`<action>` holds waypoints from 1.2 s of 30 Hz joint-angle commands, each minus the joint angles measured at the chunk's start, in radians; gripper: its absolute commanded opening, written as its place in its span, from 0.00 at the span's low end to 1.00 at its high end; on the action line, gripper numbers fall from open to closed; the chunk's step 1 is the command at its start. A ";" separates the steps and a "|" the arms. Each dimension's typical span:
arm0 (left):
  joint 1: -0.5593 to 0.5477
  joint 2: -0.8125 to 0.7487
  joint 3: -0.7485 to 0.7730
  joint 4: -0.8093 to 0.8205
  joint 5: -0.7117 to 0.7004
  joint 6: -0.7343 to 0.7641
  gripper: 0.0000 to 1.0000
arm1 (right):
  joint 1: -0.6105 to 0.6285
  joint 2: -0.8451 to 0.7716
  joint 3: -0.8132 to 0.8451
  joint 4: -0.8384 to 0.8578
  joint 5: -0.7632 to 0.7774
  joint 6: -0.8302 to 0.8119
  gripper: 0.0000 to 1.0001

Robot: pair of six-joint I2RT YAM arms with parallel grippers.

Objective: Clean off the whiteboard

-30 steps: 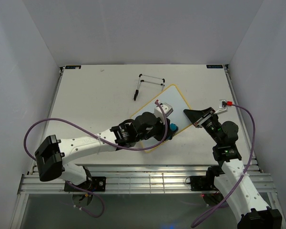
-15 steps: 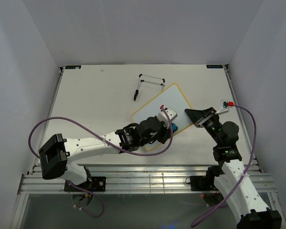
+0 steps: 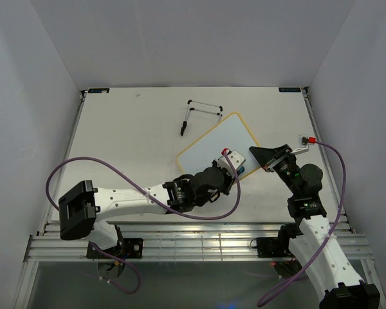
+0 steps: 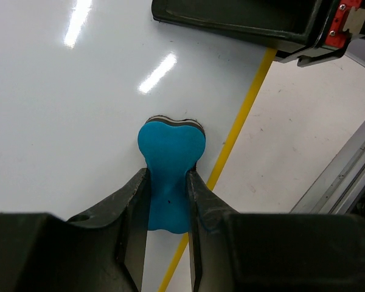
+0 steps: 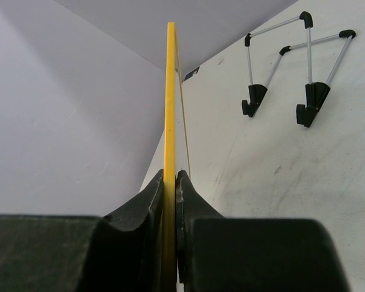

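The whiteboard [image 3: 209, 143] has a yellow frame and lies tilted near the table's middle; its visible surface shows no writing. My left gripper [image 3: 238, 169] is shut on the blue bone-shaped eraser [image 3: 240, 170], which presses on the board near its right corner. In the left wrist view the eraser [image 4: 170, 161] sits between my fingers [image 4: 201, 201] on the white surface [image 4: 67, 121], close to the yellow frame [image 4: 246, 109]. My right gripper [image 3: 262, 157] is shut on the board's right edge, seen as a yellow strip [image 5: 170, 91] in the right wrist view.
A wire stand [image 3: 204, 107] with black feet lies behind the board, one leg [image 3: 183, 123] pointing toward me. It also shows in the right wrist view [image 5: 292, 79]. A metal rail [image 3: 199, 243] runs along the table's near edge.
My left gripper has turned, keeping the eraser at about the same spot on the board. The board has barely moved. The right gripper has stayed put.
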 commanded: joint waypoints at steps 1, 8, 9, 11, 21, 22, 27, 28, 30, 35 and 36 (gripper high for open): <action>0.000 0.017 0.043 0.062 -0.021 0.030 0.00 | 0.006 -0.033 0.054 0.139 -0.042 0.111 0.08; -0.017 0.012 0.023 0.093 -0.077 -0.008 0.00 | 0.006 -0.030 0.062 0.134 -0.034 0.111 0.08; -0.016 0.006 0.008 0.099 -0.103 -0.023 0.00 | 0.008 -0.028 0.062 0.134 -0.034 0.111 0.08; -0.016 -0.014 -0.002 0.116 -0.119 -0.034 0.00 | 0.008 -0.028 0.056 0.143 -0.039 0.115 0.08; -0.017 -0.017 0.006 0.125 -0.105 -0.037 0.00 | 0.006 -0.042 0.045 0.136 -0.022 0.109 0.08; -0.020 -0.015 -0.011 0.122 -0.105 -0.043 0.00 | 0.006 -0.040 0.046 0.135 -0.022 0.106 0.08; -0.031 -0.035 -0.083 0.098 -0.134 -0.115 0.00 | 0.008 -0.031 0.049 0.135 -0.017 0.097 0.08; -0.033 -0.049 -0.094 0.093 -0.137 -0.126 0.00 | 0.008 -0.031 0.049 0.135 -0.020 0.096 0.08; -0.031 -0.066 -0.118 0.059 -0.179 -0.164 0.00 | 0.006 -0.031 0.049 0.132 -0.020 0.080 0.08; 0.028 -0.153 -0.094 -0.118 -0.260 -0.296 0.00 | 0.006 -0.042 0.011 0.140 -0.024 0.037 0.08; 0.044 -0.173 -0.079 -0.163 -0.268 -0.322 0.00 | 0.006 -0.045 0.001 0.140 -0.019 0.036 0.08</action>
